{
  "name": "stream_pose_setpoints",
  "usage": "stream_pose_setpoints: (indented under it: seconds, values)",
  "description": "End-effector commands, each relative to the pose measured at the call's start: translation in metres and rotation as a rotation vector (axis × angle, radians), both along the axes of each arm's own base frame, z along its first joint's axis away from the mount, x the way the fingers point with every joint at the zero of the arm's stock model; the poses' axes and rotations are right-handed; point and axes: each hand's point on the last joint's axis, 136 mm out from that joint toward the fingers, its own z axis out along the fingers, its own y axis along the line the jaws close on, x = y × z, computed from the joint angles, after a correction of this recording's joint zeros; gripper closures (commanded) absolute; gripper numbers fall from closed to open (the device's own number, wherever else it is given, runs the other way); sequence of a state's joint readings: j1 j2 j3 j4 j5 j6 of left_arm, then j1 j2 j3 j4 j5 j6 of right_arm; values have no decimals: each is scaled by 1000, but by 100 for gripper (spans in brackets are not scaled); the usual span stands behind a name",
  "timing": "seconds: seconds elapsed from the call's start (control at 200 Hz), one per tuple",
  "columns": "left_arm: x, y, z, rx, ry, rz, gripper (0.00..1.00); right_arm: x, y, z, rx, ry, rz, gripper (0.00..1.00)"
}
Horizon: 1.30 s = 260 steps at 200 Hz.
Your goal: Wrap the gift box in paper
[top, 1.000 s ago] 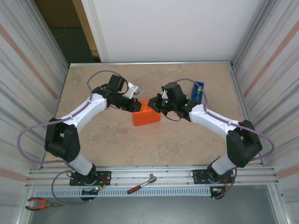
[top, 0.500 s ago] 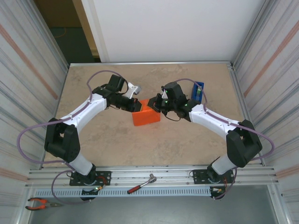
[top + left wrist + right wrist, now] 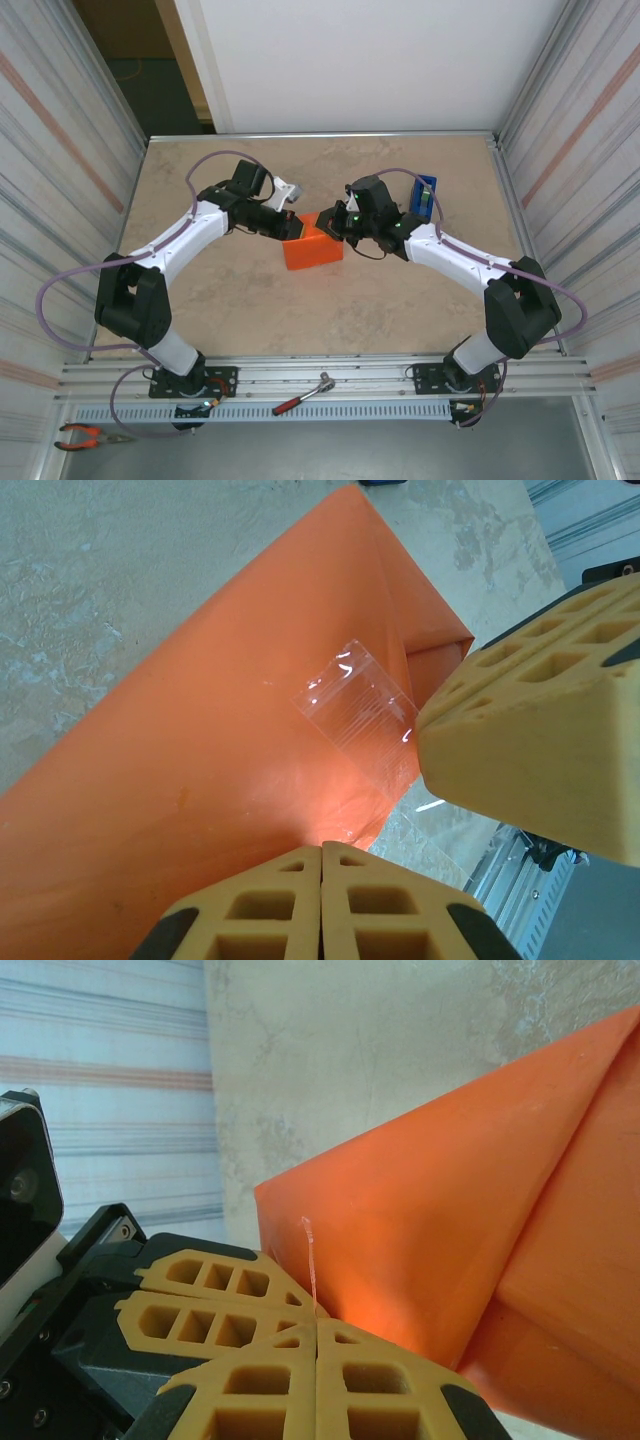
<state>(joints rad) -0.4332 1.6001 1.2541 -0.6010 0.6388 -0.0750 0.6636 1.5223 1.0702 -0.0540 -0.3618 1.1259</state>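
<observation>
Two grippers are seen nearly tip to tip in the top external view. The paper (image 3: 312, 250) is folded into a block shape near the middle of the table (image 3: 240, 300), with one flap raised at its far side. The gift box is covered by the paper and cannot be made out. The left gripper (image 3: 293, 229) is placed at the block's far left corner and the right gripper (image 3: 329, 227) at the raised flap. A blue tape dispenser (image 3: 425, 197) is stood toward the far right corner of the table, beyond the right arm. A ratchet wrench (image 3: 305, 392) is laid on the rail along the near edge, and pliers (image 3: 85, 435) are seen past the near left corner.

In the left wrist view, the left gripper's fingers (image 3: 250, 915) are pressed flat together with no gap shown; whether anything thin is nipped between them cannot be told. Past their tips the paper is spread as a slanted orange face, and a piece of clear tape (image 3: 355, 715) is laid over it near its right edge. Of the right gripper, one finger (image 3: 530, 750) is seen just beside that tape.

In the right wrist view, the right gripper's fingers (image 3: 250, 1400) are likewise closed tight against each other. The clear tape is seen edge-on as a thin strip, rising from their tips against the paper. The left gripper's fingers are found just to the left of them.
</observation>
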Motion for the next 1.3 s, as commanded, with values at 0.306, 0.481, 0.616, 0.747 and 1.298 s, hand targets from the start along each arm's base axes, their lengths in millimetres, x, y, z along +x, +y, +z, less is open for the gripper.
stream_pose_setpoints:
  seconds: [0.306,0.481,0.616,0.747,1.298]
  values:
    - [-25,16,-47,119,144,0,91,2,3,-13,-41,25,-9,100]
    - [-24,16,-47,115,143,1,91,-2,-12,-42,-195,61,0,100]
    - [-25,16,-47,110,143,2,92,-8,-24,-57,-318,69,12,100]
    - [-25,16,-47,104,144,0,92,-14,-27,-63,-387,66,37,100]
    - [-2,2,28,-113,108,72,91,-34,-28,-87,-595,59,101,100]
